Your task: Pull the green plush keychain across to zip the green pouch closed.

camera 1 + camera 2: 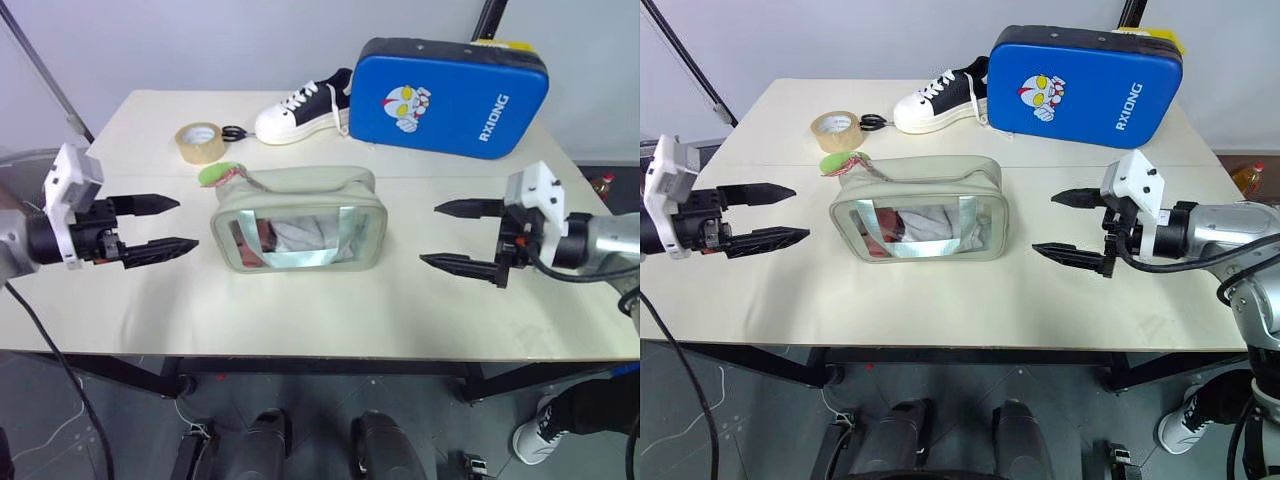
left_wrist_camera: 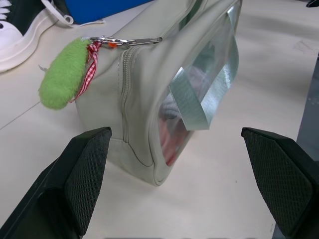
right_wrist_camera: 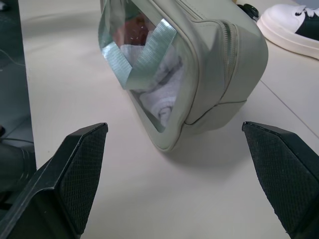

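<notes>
Green pouch (image 1: 298, 218) sits mid-worktop (image 1: 330, 310), green plush keychain (image 1: 214, 173) at its far-left corner; left gripper (image 1: 163, 224) and right gripper (image 1: 448, 236) flank it, jaws wide, empty.

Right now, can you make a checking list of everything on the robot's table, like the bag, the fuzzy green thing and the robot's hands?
Surface: pale table, flat, seam line across its far part.
Job's things: green pouch stands mid-table, clear window toward the robot, rolled cloth inside. Green plush keychain hangs from the zipper pull at the pouch's left end.
Clutter: tape roll, scissors, black-and-white sneaker, blue padded case, all behind the pouch.
Grippers: left gripper open, left of the pouch, not touching. Right gripper open, right of the pouch, not touching.
Cables: black cable hangs under the left arm.
Surroundings: grey wall, dark floor, a bottle past the table's right edge.
</notes>
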